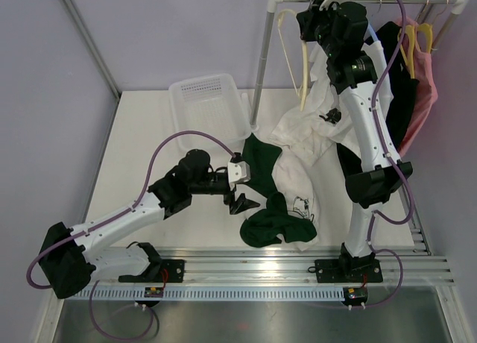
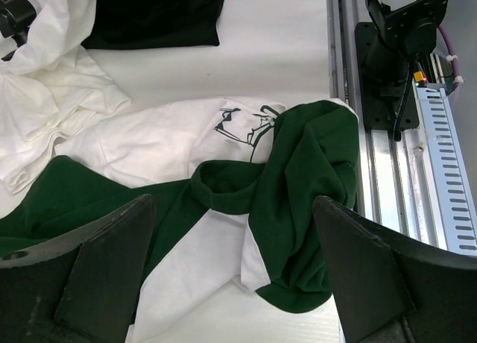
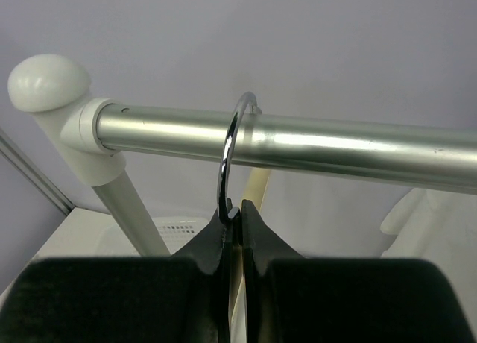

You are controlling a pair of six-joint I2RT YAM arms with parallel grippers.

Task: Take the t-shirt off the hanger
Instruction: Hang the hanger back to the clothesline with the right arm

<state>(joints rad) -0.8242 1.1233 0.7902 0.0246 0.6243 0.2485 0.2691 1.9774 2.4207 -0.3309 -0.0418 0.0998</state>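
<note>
Right gripper (image 3: 235,218) pinching hanger hook (image 3: 226,156) looped over rail (image 3: 335,142), white t-shirt (image 1: 302,127) slumped below onto tabletop (image 1: 141,127), left gripper (image 2: 231,238) spread wide, empty, above green shirt (image 2: 305,164) on tabletop

- The right gripper (image 3: 233,218) points up at a clothes rail (image 3: 358,145), a shiny metal tube running across the view.
- Its two black fingers (image 3: 203,247) are pressed together on the hanger hook (image 3: 226,153), pinching the wire just below the rail.
- The hanger hook loops over the top of the rail and touches it.
- A cream strip of the hanger (image 3: 257,190) shows behind the fingers.
- A white rounded end cap (image 3: 46,82) closes the rail's left end, above a white upright post (image 3: 130,209).
- A white perforated basket (image 3: 179,226) shows low beside the post.
- A blurred white shape (image 3: 428,224) sits low on the right; what it is cannot be told.
- A lavender wall (image 3: 298,45) fills the background.
</note>
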